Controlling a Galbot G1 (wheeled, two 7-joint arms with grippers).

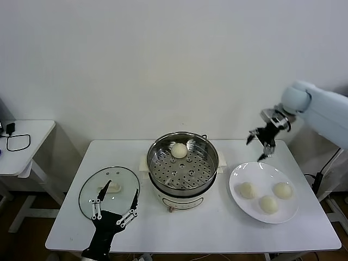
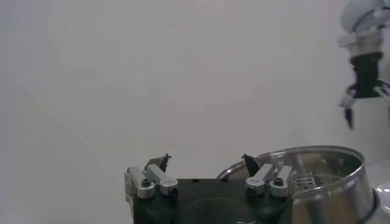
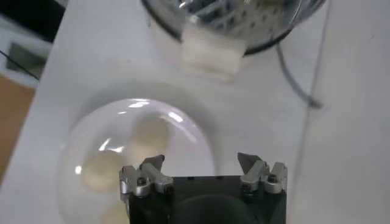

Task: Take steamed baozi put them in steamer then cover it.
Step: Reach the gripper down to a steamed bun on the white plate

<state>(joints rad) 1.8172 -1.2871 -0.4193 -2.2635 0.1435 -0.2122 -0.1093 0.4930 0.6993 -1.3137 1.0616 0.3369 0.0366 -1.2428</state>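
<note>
A: What are the fingers doing?

B: The right gripper (image 1: 262, 144) is hovering at the right of the head frame with its fingers spread and nothing between them, above the far rim of the white plate (image 1: 237, 175). The left gripper (image 1: 115, 204) is sitting at the lower left, fingers also spread wide and holding nothing, over the near edge of the glass cover (image 1: 88, 191).

A: Is anything getting hidden?

B: The left arm is blocking the cover's near rim, and its cream handle (image 1: 111, 187) is showing only partly beside one finger. The arm itself is running off the bottom edge.

A: Where are the baozi?

B: One baozi (image 1: 178, 150) is lying on the perforated tray at the far side of the steamer (image 1: 157, 151), centre frame. Three more (image 1: 268, 204) are sitting on the plate, lower right. In the right wrist view they are blurring into pale patches (image 3: 151, 133) under glare, and the gripper body is cutting off the nearest.

A: And the left wrist view?

B: Only part of the steamer's rim (image 2: 341, 155) is showing, lower right; its inside is mostly out of sight.
</note>
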